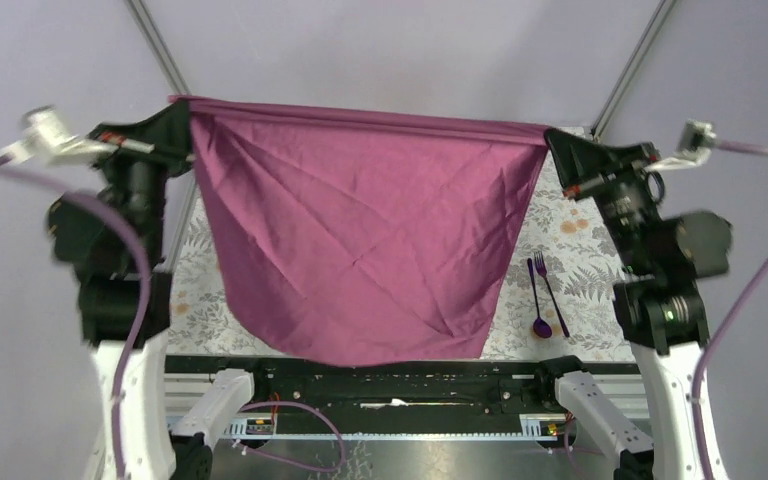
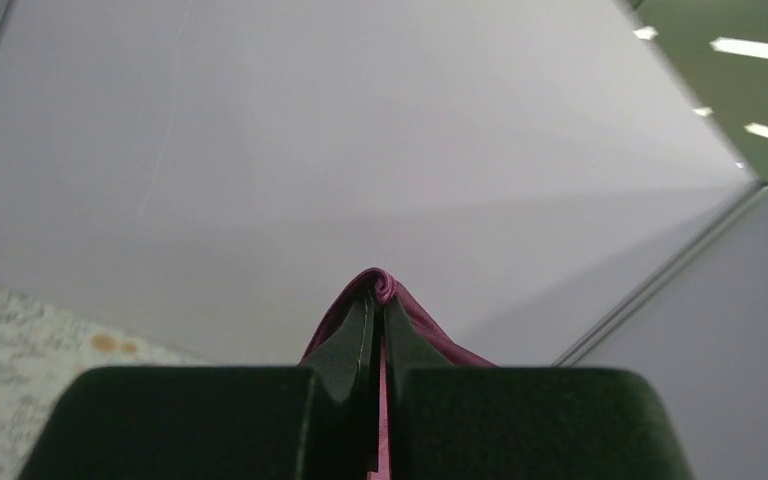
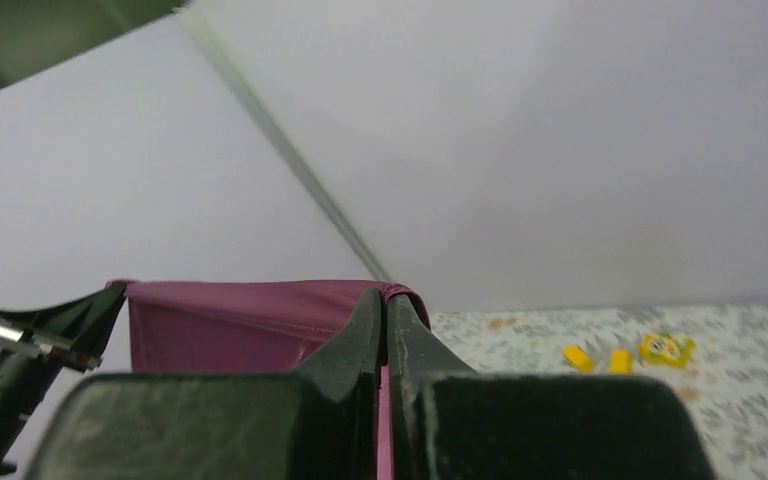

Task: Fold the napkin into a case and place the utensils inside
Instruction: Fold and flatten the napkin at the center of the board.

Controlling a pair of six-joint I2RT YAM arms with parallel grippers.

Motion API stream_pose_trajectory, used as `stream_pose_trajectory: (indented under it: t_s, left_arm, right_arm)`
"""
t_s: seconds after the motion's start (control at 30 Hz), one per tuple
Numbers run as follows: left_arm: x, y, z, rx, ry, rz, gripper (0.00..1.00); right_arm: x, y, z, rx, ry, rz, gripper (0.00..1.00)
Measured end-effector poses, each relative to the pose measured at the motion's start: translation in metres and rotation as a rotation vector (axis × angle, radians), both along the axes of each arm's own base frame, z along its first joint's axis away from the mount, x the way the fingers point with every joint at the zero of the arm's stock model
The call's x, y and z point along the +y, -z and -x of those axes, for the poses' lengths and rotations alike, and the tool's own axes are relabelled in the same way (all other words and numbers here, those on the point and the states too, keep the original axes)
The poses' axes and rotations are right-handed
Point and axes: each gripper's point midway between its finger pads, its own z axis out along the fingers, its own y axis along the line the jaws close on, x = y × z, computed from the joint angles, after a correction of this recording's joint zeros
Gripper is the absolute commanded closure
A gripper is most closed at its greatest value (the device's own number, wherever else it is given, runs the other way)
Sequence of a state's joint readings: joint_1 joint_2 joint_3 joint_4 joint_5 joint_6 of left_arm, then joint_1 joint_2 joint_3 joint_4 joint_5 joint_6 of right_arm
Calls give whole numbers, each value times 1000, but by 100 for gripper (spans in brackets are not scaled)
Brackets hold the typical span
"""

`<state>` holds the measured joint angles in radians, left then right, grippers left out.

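The plum-purple napkin (image 1: 365, 240) hangs spread in the air between both arms, its top edge taut and its lower part sagging to a rounded point near the table's front edge. My left gripper (image 1: 182, 118) is shut on its top left corner (image 2: 385, 290). My right gripper (image 1: 557, 143) is shut on its top right corner (image 3: 395, 292); the taut cloth (image 3: 240, 325) runs left to the other arm there. The dark purple spoon (image 1: 540, 318) and fork (image 1: 550, 290) lie side by side on the table, right of the napkin.
A floral grey-and-orange tablecloth (image 1: 585, 270) covers the table. Small yellow blocks (image 3: 620, 355) lie on it behind the napkin. Grey tent walls and slanted poles (image 1: 630, 60) close in the back. The arm bases and a rail (image 1: 400, 385) sit along the near edge.
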<state>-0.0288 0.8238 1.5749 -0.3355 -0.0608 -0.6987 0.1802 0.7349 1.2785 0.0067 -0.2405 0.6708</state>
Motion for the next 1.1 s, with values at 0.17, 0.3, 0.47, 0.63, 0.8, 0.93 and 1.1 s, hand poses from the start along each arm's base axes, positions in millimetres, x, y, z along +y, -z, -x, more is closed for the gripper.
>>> stream_pose_trajectory:
  t_s: [0.17, 0.3, 0.47, 0.63, 0.8, 0.93, 1.1]
  left_arm:
    - [-6, 88, -118, 239, 7, -7, 100]
    - [-10, 199, -208, 495, 5, -15, 100]
    - [-15, 360, -283, 814, 13, -25, 100]
    - [-19, 488, -304, 1046, 33, -28, 100]
    - [-20, 521, -303, 1111, 35, -12, 100]
    - [-18, 515, -306, 1107, 29, 5, 100]
    - [-14, 524, -288, 1201, 20, 41, 100]
  right_arm:
    - [-8, 80, -102, 278, 149, -8, 100]
    - [-10, 198, -180, 550, 255, 48, 100]
    - [-11, 340, -230, 845, 327, 155, 100]
    - [-12, 420, -260, 982, 351, 256, 100]
    - [-7, 436, -279, 999, 315, 297, 100]
    - [-3, 429, -283, 987, 286, 304, 100]
    - [-1, 435, -270, 1041, 255, 321, 100]
